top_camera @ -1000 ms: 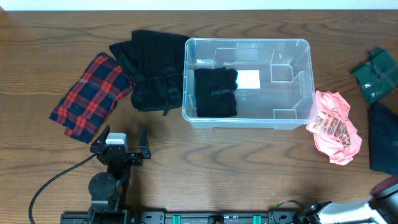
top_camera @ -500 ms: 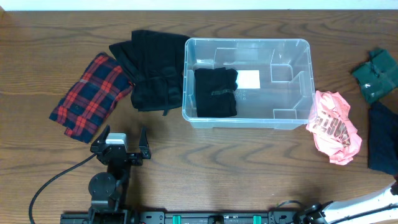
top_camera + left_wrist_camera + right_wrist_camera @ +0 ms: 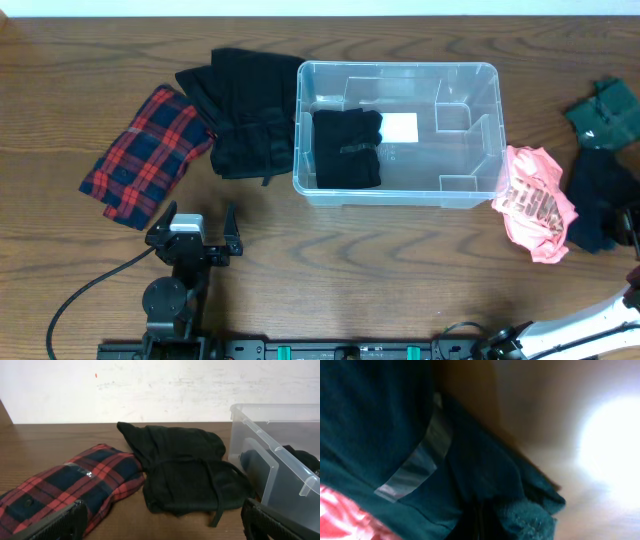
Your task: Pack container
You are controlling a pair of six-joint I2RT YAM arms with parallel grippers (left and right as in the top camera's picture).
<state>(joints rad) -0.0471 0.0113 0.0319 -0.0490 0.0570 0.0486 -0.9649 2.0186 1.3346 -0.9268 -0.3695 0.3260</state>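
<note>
L gripper (image 3: 198,215): jaws wide open, empty, over brown wooden tabletop (image 3: 400,270). R gripper (image 3: 630,228): jaws closed, empty, pushing bunched dark navy cloth (image 3: 592,200), far right. Large clear rectangular plastic bin (image 3: 398,66) sits mid-tabletop, folded black garment (image 3: 347,148) inside at its left.

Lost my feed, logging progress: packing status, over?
Left gripper open, empty. Right gripper shut, empty, pushing dark garment. Container holds one black garment. Pink garment lies between it and right gripper.

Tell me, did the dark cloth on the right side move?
Yes. The dark cloth has shifted left, toward the pink shirt, which has stayed put. The cloth's edge now reaches the shirt.
</note>
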